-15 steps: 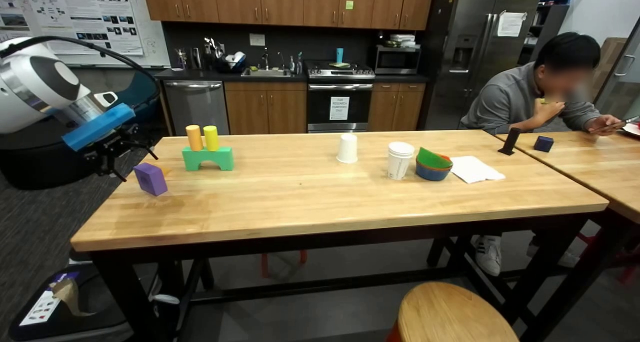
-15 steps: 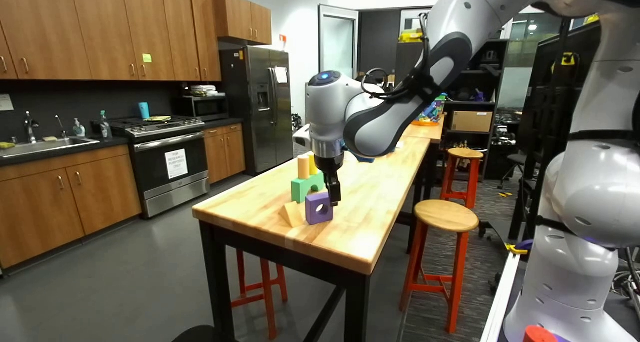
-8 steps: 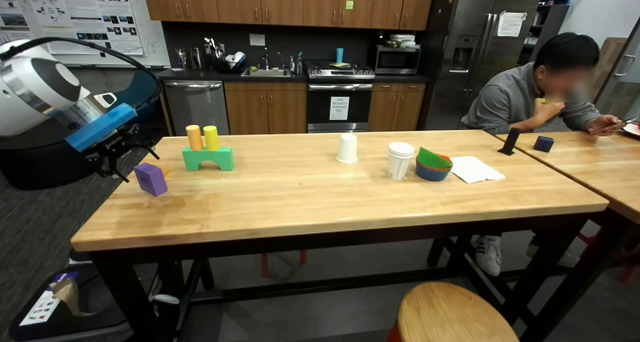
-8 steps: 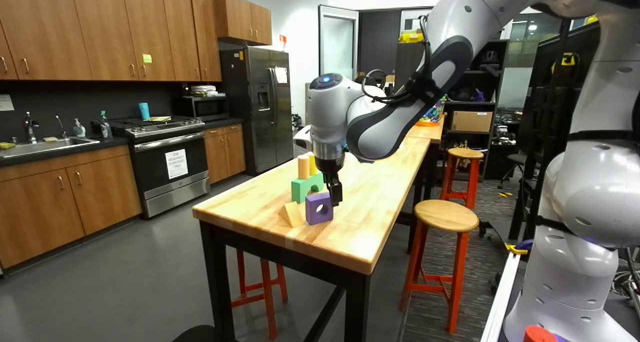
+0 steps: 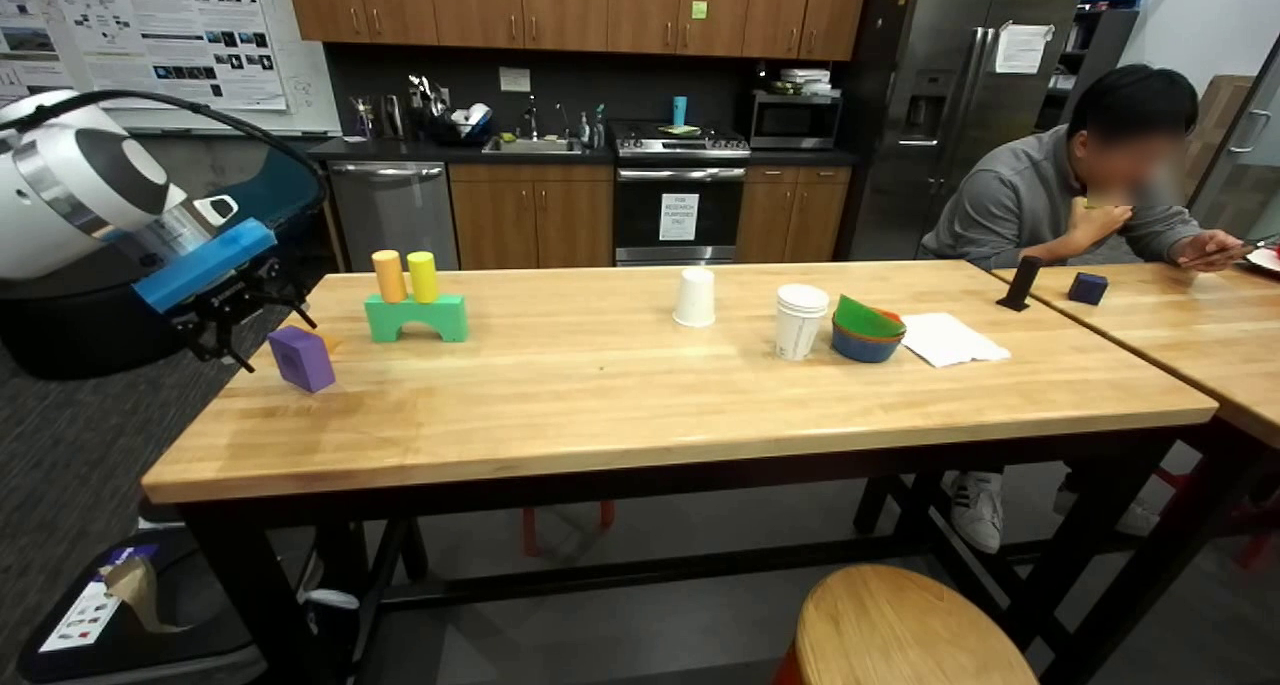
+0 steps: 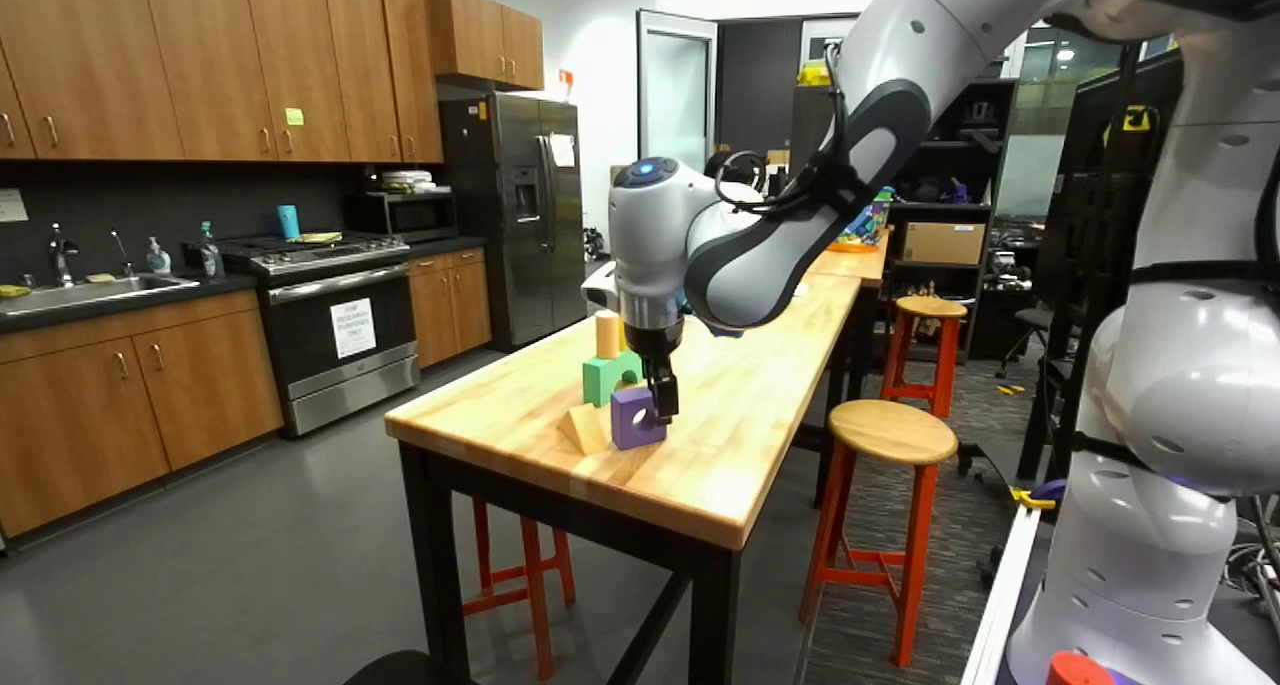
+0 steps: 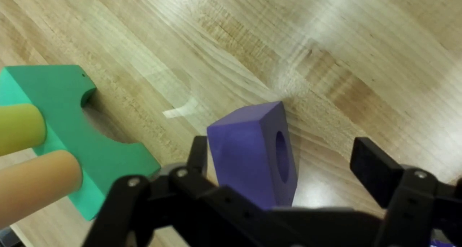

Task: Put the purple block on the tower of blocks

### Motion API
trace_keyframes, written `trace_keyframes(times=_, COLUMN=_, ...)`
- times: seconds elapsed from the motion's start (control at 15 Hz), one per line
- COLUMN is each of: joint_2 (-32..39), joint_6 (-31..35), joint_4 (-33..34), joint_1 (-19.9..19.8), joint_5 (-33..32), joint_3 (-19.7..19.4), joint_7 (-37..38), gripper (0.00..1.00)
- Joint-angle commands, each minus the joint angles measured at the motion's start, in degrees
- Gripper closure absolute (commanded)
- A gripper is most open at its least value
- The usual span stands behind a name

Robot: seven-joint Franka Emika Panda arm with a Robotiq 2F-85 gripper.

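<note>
The purple block [image 5: 302,360] stands upright on the table near its end, with a round hole through it; it also shows in an exterior view [image 6: 628,427]. In the wrist view, the purple block [image 7: 238,157] lies between the fingers of my gripper [image 7: 285,160], which are wide apart. It is close to the left finger, with a wide gap to the right finger; I cannot tell if the left finger touches it. The tower is a green arch block [image 5: 416,317] bearing an orange cylinder [image 5: 388,276] and a yellow cylinder [image 5: 422,277]. It stands beside the purple block, left in the wrist view [image 7: 108,153].
A light orange wedge [image 6: 584,429] lies beside the purple block. Farther along the table [image 5: 560,395] stand an upturned white cup [image 5: 695,297], stacked white cups [image 5: 800,322], nested bowls [image 5: 866,331] and a white paper [image 5: 950,340]. A seated person [image 5: 1040,185] is at the far end.
The arm has lowered slightly, and the fingertips sit a little lower around the purple block. The fingers stay apart. The blocks have not moved.
</note>
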Motion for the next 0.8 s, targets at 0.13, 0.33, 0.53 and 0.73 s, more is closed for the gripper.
trace_keyframes(times=0.13, joint_2=2.92, joint_6=-0.45, joint_4=2.83, joint_1=0.44, joint_5=6.90, joint_3=-0.06, joint_7=-1.06, gripper=0.01)
trace_keyframes(times=0.33, joint_2=3.84, joint_6=-0.32, joint_4=3.97, joint_1=0.35, joint_5=9.46, joint_3=-0.07, joint_7=-1.19, gripper=0.00)
trace_keyframes(times=0.53, joint_2=4.59, joint_6=-0.14, joint_4=5.15, joint_1=0.25, joint_5=10.27, joint_3=-0.17, joint_7=-0.80, gripper=0.00)
trace_keyframes(times=0.73, joint_2=4.42, joint_6=0.69, joint_4=5.92, joint_1=0.18, joint_5=9.82, joint_3=-0.27, joint_7=-1.04, gripper=0.00)
